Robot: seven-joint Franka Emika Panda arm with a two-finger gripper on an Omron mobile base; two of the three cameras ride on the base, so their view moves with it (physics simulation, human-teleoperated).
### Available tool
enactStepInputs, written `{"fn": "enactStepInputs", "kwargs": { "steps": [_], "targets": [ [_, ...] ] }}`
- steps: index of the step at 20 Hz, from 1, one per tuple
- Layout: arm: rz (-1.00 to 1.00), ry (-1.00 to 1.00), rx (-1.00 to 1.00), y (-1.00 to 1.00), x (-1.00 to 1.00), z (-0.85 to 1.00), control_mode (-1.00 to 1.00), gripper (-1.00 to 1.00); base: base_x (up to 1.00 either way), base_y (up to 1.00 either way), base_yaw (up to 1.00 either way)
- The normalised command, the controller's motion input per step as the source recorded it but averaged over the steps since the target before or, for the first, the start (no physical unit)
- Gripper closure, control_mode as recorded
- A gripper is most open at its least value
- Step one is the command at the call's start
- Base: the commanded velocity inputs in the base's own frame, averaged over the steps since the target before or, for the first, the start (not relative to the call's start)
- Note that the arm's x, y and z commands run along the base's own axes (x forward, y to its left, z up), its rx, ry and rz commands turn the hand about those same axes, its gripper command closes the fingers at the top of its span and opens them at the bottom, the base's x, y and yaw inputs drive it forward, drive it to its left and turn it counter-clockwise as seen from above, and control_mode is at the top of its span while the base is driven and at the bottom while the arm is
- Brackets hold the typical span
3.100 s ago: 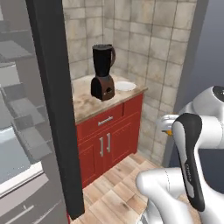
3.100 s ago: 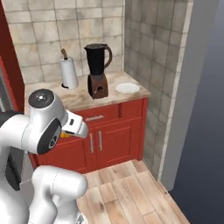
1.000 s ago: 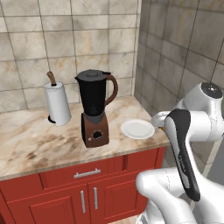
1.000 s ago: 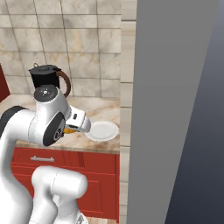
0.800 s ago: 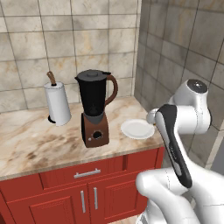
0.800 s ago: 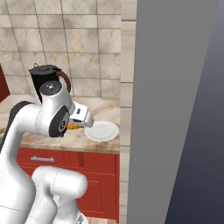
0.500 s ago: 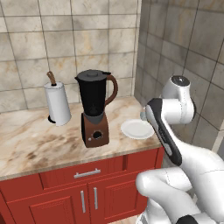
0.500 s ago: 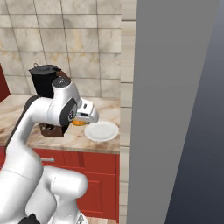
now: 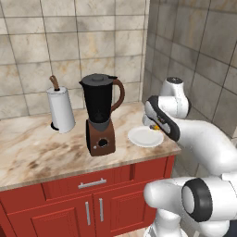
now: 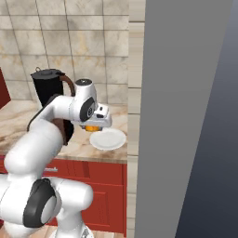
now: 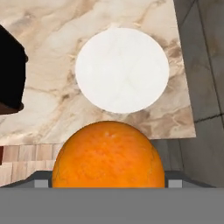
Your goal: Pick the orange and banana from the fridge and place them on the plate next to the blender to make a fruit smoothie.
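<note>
Over the last second the arm has swung up and forward, carrying the claw from beside the counter edge to just above the white plate. The claw is clamped on the orange, held just short of the plate's near rim, with the blender off to its left. Judging by this, release is close; the banana is yet to be fetched.

arm: we have ours bent at the elbow and reaching forward, wrist turned down | gripper: pointing down, jaws closed on the orange | hold: we carry the orange between the fingers, right below the hand
</note>
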Motion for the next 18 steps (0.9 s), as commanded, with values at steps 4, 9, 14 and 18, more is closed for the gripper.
{"fn": "enactStepInputs", "kwargs": {
  "steps": [4, 9, 14, 18],
  "targets": [
    [0.00, 0.19, 0.00, 0.00, 0.23, -0.39, -1.00, 1.00, 0.00, 0.00, 0.00],
    [0.00, 0.00, -0.03, 0.00, 0.48, -0.66, -1.00, 1.00, 0.00, 0.00, 0.00],
    [0.00, -0.01, -0.01, 0.00, 0.62, -0.56, -1.00, 1.00, 0.00, 0.00, 0.00],
    [0.00, -0.05, 0.00, 0.00, 0.65, -0.50, -1.00, 1.00, 0.00, 0.00, 0.00]
  ]
}}
